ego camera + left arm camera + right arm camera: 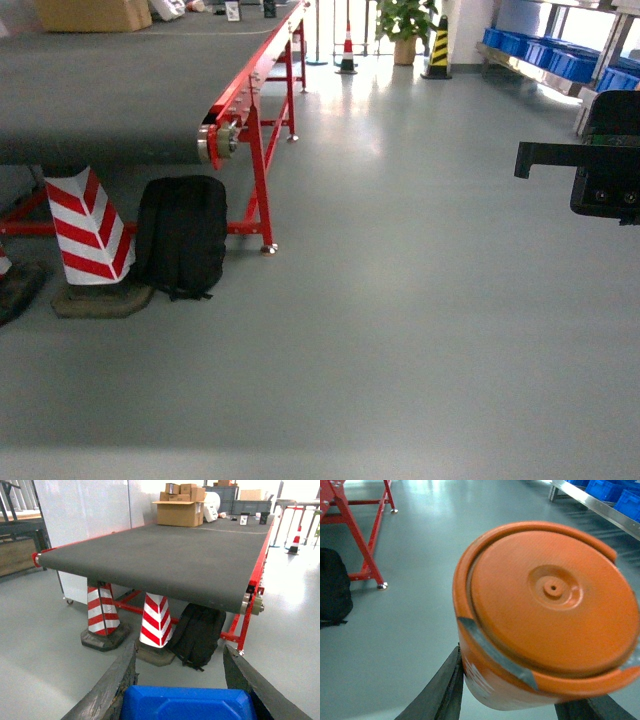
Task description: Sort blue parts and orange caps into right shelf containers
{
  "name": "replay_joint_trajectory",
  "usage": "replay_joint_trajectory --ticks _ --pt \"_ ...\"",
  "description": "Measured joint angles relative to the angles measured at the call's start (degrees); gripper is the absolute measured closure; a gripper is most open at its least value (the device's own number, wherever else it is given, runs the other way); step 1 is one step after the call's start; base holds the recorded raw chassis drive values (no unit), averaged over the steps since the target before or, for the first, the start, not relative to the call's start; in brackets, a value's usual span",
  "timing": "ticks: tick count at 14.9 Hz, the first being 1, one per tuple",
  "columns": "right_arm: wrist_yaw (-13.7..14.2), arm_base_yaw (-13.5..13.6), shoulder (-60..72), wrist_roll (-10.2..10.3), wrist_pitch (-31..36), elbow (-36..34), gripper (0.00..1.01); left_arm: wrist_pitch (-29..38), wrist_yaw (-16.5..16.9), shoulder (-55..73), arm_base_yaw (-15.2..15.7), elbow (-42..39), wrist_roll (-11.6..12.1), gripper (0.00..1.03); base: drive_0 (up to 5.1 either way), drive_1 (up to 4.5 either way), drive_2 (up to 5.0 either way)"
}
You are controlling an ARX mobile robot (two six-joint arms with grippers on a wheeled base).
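Note:
My left gripper (180, 655) is shut on a blue part (185, 702), a flat moulded blue piece held between its two dark fingers (110, 690) at the bottom of the left wrist view. My right gripper (515, 690) is shut on an orange cap (545, 610), which fills most of the right wrist view, top face towards the camera and white print on its side. The right shelf containers (560, 60) are blue crates on a metal shelf at the far right. They also show as blue crates (610, 492) in the right wrist view. Part of the right arm (600, 170) shows at the head view's right edge.
A long conveyor (100, 90) on a red frame (258, 160) runs along the left. Under it stand a red-and-white cone (90, 240) and a black backpack (182, 235). Cardboard boxes (177, 510) sit at its far end. Grey floor (400, 300) lies between conveyor and shelf.

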Motion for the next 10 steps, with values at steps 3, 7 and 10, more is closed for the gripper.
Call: replay_joint_trajectory --ticks 3,7,10 --pt "0.0 0.0 0.0 0.0 -0.2 0.0 0.6 -0.3 0.0 -0.1 0.0 0.0 0.0 0.62 4.1 0.13 -4.5" --pt "0.0 0.0 0.0 0.0 0.0 0.0 0.6 -0.1 0.0 -0.1 0.0 0.0 0.0 0.62 3.9 0.61 -4.6" --pt "0.1 0.0 0.0 0.0 0.0 0.0 0.6 0.0 0.0 -0.1 0.0 0.0 0.0 0.62 3.9 0.82 -4.6"
